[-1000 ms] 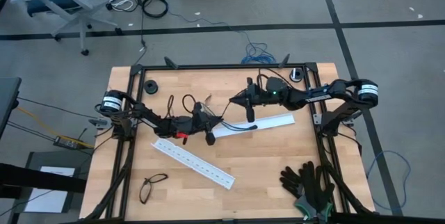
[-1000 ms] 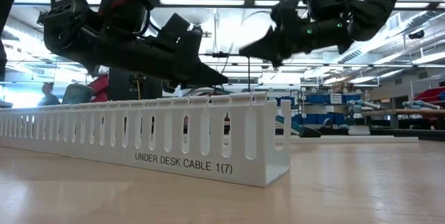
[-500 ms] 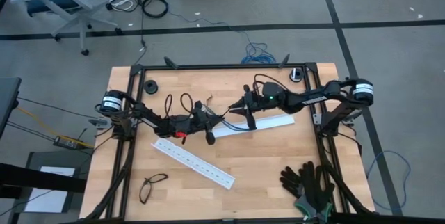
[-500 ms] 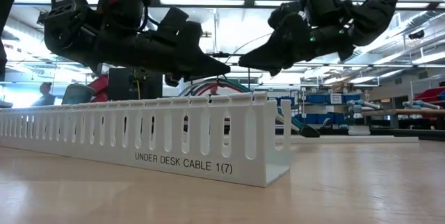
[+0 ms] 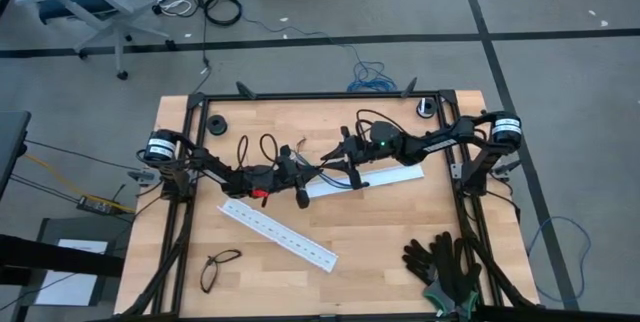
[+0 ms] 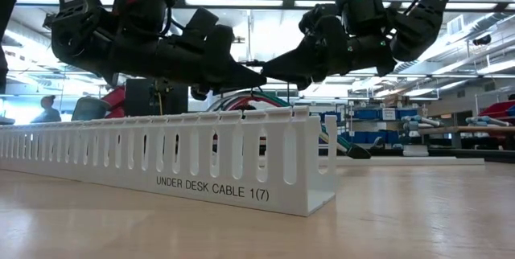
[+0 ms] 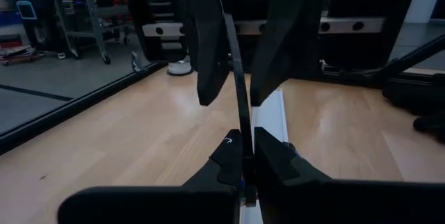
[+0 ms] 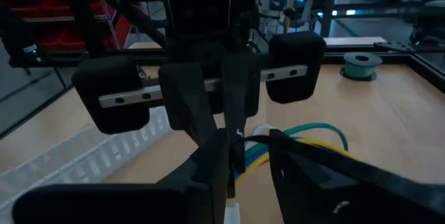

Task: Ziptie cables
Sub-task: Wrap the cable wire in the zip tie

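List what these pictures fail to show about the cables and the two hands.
- Cables: in the high view both arms cover most of the bundle; in the low view the white rail hides all but a bit.
- Right hand: too small in the high view to judge its grip.
- Left hand: shut on a thin black strip; the strip's ends are cut off.

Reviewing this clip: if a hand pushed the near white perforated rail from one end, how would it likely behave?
The near white rail looks like thin slotted plastic, so probably light and easy to slide on the smooth wooden table. Being long and narrow, it would likely pivot rather than travel straight. Its slotted walls may flex if squeezed.
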{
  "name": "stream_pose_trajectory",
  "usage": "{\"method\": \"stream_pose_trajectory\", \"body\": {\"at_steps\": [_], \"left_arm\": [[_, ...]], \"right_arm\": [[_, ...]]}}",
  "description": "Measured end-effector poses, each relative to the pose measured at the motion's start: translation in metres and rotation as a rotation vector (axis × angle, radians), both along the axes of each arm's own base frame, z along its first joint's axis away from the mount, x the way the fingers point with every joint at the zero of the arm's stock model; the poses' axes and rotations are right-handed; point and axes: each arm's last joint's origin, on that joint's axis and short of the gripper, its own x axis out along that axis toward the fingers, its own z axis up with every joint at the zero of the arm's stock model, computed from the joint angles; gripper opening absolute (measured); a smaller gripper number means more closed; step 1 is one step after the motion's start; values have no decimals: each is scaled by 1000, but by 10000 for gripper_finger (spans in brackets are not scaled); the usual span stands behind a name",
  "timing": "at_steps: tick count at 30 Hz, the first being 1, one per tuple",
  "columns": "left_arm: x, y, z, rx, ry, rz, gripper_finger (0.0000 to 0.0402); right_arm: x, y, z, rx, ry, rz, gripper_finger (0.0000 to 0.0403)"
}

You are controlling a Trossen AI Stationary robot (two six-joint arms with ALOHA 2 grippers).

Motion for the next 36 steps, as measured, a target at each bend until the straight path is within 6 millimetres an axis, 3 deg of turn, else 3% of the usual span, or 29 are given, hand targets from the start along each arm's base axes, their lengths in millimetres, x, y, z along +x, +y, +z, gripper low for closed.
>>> {"method": "stream_pose_trajectory", "body": {"at_steps": [9, 16, 30, 36], "left_arm": [[0, 2, 1, -4, -8, 2, 1], [1, 1, 1, -9, -14, -13, 1], [1, 2, 1, -30, -13, 0, 6], [-1, 1, -12, -72, 104, -11, 7]], "right_arm": [[1, 4, -1, -2, 14, 21, 68], [1, 4, 0, -29, -1, 25, 6], [2, 2, 8, -27, -88, -51, 0], [1, -1, 22, -54, -211, -102, 1]]}}
